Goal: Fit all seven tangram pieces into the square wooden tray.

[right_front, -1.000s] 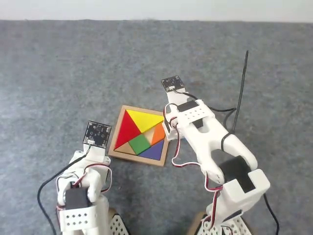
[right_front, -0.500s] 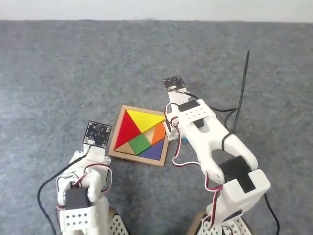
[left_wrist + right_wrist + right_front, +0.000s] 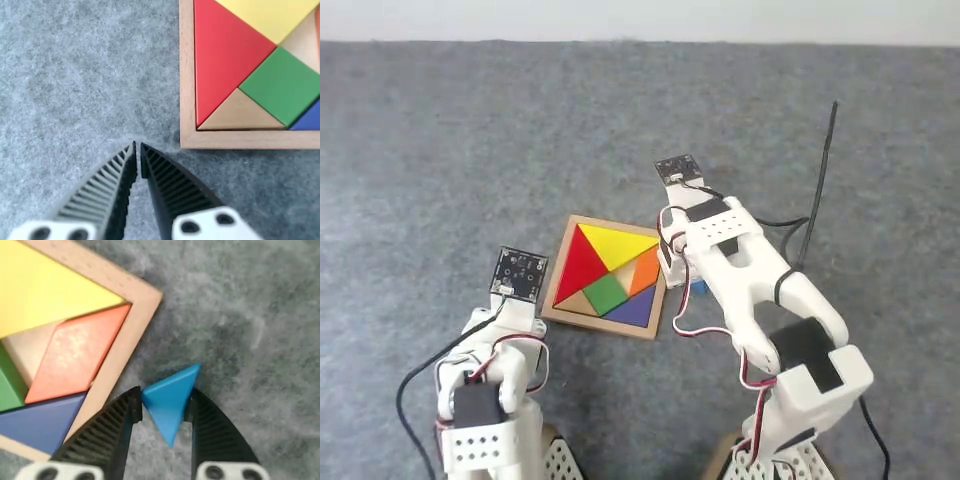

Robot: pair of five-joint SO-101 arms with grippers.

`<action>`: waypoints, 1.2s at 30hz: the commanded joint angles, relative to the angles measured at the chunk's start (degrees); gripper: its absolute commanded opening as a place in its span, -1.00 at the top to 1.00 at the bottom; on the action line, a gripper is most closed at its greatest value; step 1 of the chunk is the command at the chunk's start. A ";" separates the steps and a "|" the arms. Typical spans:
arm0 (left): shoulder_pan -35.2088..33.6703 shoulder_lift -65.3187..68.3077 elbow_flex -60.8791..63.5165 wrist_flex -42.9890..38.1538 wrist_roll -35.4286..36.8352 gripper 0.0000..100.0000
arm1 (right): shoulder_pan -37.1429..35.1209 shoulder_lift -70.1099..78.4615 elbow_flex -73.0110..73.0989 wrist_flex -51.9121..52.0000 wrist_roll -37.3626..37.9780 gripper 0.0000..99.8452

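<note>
The square wooden tray (image 3: pixel 561 305) lies in mid-table and holds red, yellow, green, orange, dark blue and wood-coloured pieces (image 3: pixel 582 268), with a pale triangular patch at the centre. A small light blue triangle (image 3: pixel 170 394) sits just outside the tray's right edge (image 3: pixel 131 340), seen in the high view as a blue speck (image 3: pixel 697 287). My right gripper (image 3: pixel 162 402) is shut on this triangle, a finger pressing each side. My left gripper (image 3: pixel 137 146) is shut on nothing, over carpet just off the tray's near left corner (image 3: pixel 186 140).
Grey carpet (image 3: pixel 440 150) covers the table on all sides of the tray. The right arm (image 3: pixel 740 280) hangs over the tray's right side, and a black cable (image 3: pixel 817 180) runs behind it. The left arm's base (image 3: pixel 490 420) stands at the front left.
The right arm has drifted slightly right, away from the tray, and the light blue triangle has come into sight beside the tray's right edge. The left arm has not moved.
</note>
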 commanded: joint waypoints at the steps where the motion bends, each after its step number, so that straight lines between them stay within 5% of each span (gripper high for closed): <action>1: -0.09 -1.14 -0.75 0.18 -0.35 0.97 | 0.57 -6.55 -2.73 2.24 -0.35 0.82; 10: -0.09 -1.14 -0.75 0.18 -0.35 0.97 | 0.57 -14.90 -2.73 5.85 -0.88 0.82; 15: -0.09 -1.14 -0.75 0.18 -0.35 0.97 | -5.41 -19.91 -2.37 5.58 -2.29 0.82; 23: -0.09 -1.14 -0.75 0.18 -0.35 0.97 | -16.04 -9.54 -1.67 -5.49 -13.19 0.82; 36: -0.09 -1.14 -0.75 0.18 -0.35 0.97 | -16.48 -4.62 -1.76 -9.63 -19.16 0.81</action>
